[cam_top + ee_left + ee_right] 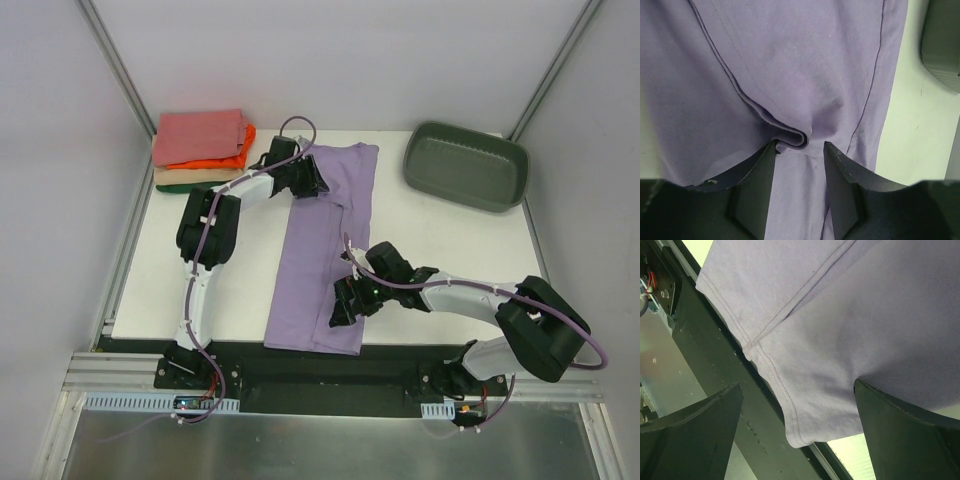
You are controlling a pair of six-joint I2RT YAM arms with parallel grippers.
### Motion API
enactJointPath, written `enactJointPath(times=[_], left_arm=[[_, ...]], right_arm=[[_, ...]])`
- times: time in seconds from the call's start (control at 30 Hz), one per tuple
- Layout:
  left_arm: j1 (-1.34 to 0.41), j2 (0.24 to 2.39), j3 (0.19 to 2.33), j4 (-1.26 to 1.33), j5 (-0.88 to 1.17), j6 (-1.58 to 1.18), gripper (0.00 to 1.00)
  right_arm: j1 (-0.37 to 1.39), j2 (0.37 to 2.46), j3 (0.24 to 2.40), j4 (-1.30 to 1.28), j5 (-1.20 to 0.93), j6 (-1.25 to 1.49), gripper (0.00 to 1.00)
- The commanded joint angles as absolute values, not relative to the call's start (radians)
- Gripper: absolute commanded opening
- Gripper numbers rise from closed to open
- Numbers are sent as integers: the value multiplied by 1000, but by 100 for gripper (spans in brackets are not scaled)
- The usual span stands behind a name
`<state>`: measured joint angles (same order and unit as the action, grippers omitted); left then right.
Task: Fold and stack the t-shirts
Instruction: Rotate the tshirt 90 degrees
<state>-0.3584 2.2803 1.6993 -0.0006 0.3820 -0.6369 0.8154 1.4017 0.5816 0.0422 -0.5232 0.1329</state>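
Lavender t-shirt [320,250] lies as a long strip down mid desk [230,290], near hem at the front edge. Left jaws half-closed astride a bunched fold at its far end, can't tell if gripped. Right jaws wide apart, released, over near hem corner. Folded t-shirts stack [200,150] at far-left corner

My table [230,290] is white and flat. A long purple shirt [320,270] lies down the middle of it, folded into a strip. Its near end hangs a little over the front edge. In the far left corner sits a pile of folded shirts [200,150], pink on top, then orange, tan, and green at the bottom. A grey-green tub [465,165] sits in the far right corner.
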Motion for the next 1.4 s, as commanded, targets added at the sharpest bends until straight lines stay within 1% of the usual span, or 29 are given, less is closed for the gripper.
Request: enactJointPath(times=[0.0, 0.13, 0.3, 0.43, 0.53, 0.67, 0.77, 1.17, 1.37], left_arm=[[-357, 2286, 1703, -21, 391, -614, 41], [-365, 2266, 1660, -20, 405, -607, 36], [-379, 2215, 1603, -20, 365, -585, 34], [-385, 2235, 1627, -21, 351, -578, 30], [-385, 2249, 1658, -21, 370, -586, 25], [-385, 2232, 1664, -21, 370, -592, 15], [-384, 2209, 1657, -21, 365, -600, 0], [-384, 2123, 1569, -41, 365, -635, 0], [-382, 2112, 1554, -126, 387, -632, 0]], right_arm=[[818, 1419, 549, 17, -531, 140, 96], [818, 1417, 542, 17, -529, 143, 96], [818, 1419, 532, 18, -526, 143, 96], [818, 1420, 528, 20, -512, 150, 96], [818, 1431, 528, 20, -508, 155, 96], [818, 1445, 529, 20, -502, 160, 96], [819, 1454, 531, 20, -500, 167, 96], [818, 1434, 509, 14, -483, 184, 96], [819, 1440, 497, 12, -469, 186, 96]])
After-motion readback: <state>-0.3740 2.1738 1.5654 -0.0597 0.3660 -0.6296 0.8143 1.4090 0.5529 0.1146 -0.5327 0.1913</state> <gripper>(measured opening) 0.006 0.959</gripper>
